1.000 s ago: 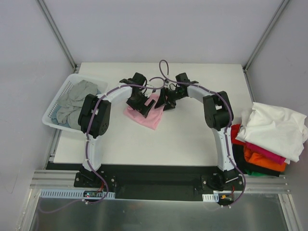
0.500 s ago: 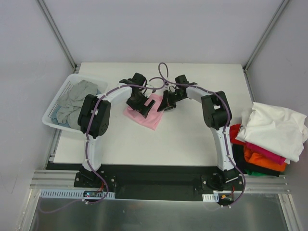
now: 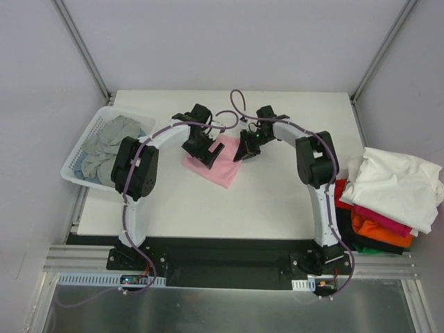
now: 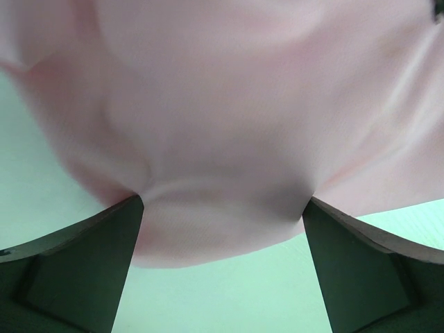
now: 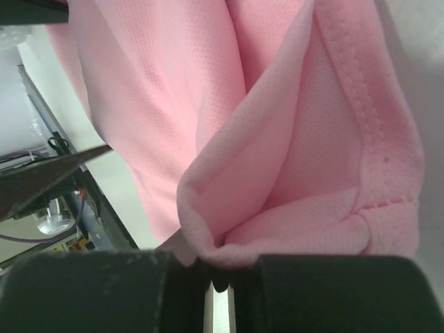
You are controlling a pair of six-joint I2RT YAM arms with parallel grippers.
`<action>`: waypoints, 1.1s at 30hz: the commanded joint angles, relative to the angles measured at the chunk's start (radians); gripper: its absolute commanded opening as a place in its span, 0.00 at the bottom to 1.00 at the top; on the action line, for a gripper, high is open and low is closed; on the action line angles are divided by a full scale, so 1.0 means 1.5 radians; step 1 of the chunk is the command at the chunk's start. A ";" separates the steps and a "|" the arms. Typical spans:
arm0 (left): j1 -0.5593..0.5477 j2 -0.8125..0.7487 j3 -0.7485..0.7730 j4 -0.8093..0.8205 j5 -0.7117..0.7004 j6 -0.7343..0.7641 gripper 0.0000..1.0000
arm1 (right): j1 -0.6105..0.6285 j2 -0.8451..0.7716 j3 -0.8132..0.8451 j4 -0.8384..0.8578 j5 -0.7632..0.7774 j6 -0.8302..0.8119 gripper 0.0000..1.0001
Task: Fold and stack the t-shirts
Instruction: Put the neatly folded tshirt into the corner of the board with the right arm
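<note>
Folding the pink t-shirt (image 3: 223, 166) at the bench's (image 3: 277, 201) twelve o'clock, pinched at its three o'clock hem by the right gripper (image 5: 220, 272), straddled by the wide-open left gripper (image 4: 220, 208); next, probably dragging the shirt to the right.

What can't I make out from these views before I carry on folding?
- Top view: the left arm and right arm cover where they meet the pink shirt.
- Left wrist view: the shirt between the open left fingers is blurred and cut off by the edges.
- Right wrist view: the shut right fingers pinch a fold; cropping hides which part.
- Top view: the white shirt hides most of the stack.
</note>
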 commanded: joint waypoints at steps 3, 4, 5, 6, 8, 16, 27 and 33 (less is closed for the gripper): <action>-0.004 -0.057 0.044 -0.016 -0.068 0.034 0.99 | -0.037 -0.083 0.024 -0.113 0.062 -0.080 0.01; -0.004 -0.062 0.046 -0.016 -0.077 0.035 0.99 | -0.040 -0.091 0.025 -0.124 0.078 -0.085 0.01; -0.004 -0.063 0.049 -0.015 -0.079 0.036 0.99 | -0.046 -0.094 0.032 -0.153 0.086 -0.095 0.01; -0.004 -0.065 0.049 -0.014 -0.082 0.039 0.99 | -0.048 -0.104 0.032 -0.166 0.092 -0.109 0.01; -0.004 -0.070 0.052 -0.012 -0.089 0.044 0.99 | -0.055 -0.114 0.037 -0.200 0.105 -0.125 0.01; -0.003 -0.063 0.054 0.008 -0.121 0.068 0.99 | -0.072 -0.191 0.002 -0.274 0.170 -0.195 0.01; -0.003 -0.052 0.041 0.022 -0.139 0.076 0.99 | -0.117 -0.307 -0.060 -0.306 0.235 -0.240 0.01; -0.003 -0.044 0.020 0.031 -0.129 0.072 0.99 | -0.148 -0.333 -0.073 -0.333 0.256 -0.254 0.01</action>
